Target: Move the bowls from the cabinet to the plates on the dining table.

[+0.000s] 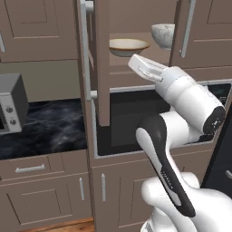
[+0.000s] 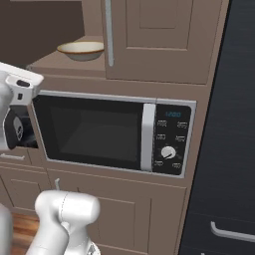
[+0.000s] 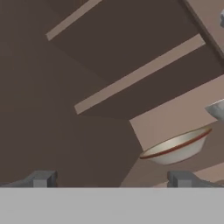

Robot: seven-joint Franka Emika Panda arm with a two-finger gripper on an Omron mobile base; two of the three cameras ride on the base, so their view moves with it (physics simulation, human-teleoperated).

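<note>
nearest to me in the hand view are the two dark fingertips [image 3: 41, 178] of the gripper [image 3: 111, 179], standing far apart with nothing between them, so i read the gripper as wide open and holding nothing. just beyond the right fingertip sits the cream bowl [image 3: 177, 148] with its tan-brown rim, resting on the cabinet shelf [image 3: 175, 118]; the view is rolled, so the shelf looks slanted. at the right edge of that view i catch a sliver of the grey-white marbled bowl [image 3: 216, 108]. from the left base view i see the arm reaching up toward the open cabinet, the gripper [image 1: 144, 66] pointing up and left just below the shelf edge, close to the cream bowl [image 1: 128, 46] but not touching it. the marbled bowl [image 1: 163, 35] stands on the same shelf, to the right of the cream one and near it. the cabinet door [image 1: 90, 59] is swung open with its long grey bar handle [image 1: 84, 68] facing me. below the shelf is a built-in microwave [image 2: 114, 132]. off to the left a black marble bench [image 1: 45, 129] carries a grey microwave [image 1: 11, 108].
</note>
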